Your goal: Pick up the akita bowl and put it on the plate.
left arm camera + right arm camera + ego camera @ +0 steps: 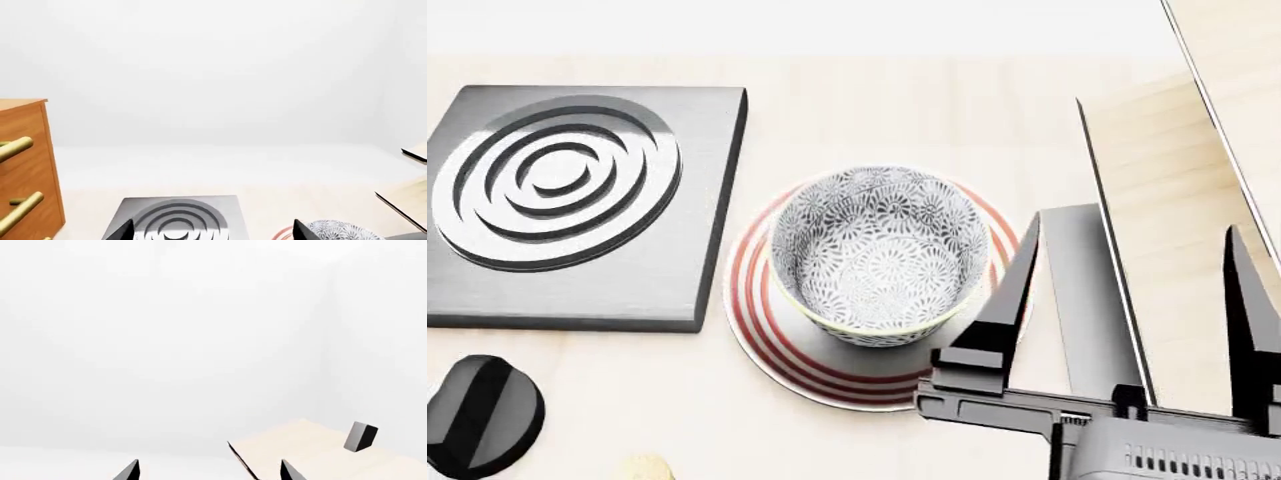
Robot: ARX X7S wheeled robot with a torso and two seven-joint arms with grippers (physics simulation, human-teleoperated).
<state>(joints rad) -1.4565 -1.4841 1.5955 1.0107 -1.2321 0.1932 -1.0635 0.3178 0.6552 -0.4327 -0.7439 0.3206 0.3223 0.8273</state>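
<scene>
The akita bowl (878, 255), grey-and-white floral with a pale rim, stands upright on the plate (761, 330), a white plate with red rings. My right gripper (1132, 225) is open just to the right of the bowl, not touching it. In the right wrist view the right gripper (209, 466) has nothing between its tips. The left gripper (213, 227) is open too, out of the head view. Past its tips the left wrist view catches an edge of the bowl (340, 231) and the plate (283, 233).
A square grey burner (561, 200) with concentric rings lies left of the plate, also seen as the burner (177, 215). A black knob (481, 410) sits at the near left. Upright wooden panels (1174, 180) stand at the right. A wooden cabinet (27, 165) with brass handles is beside the left arm.
</scene>
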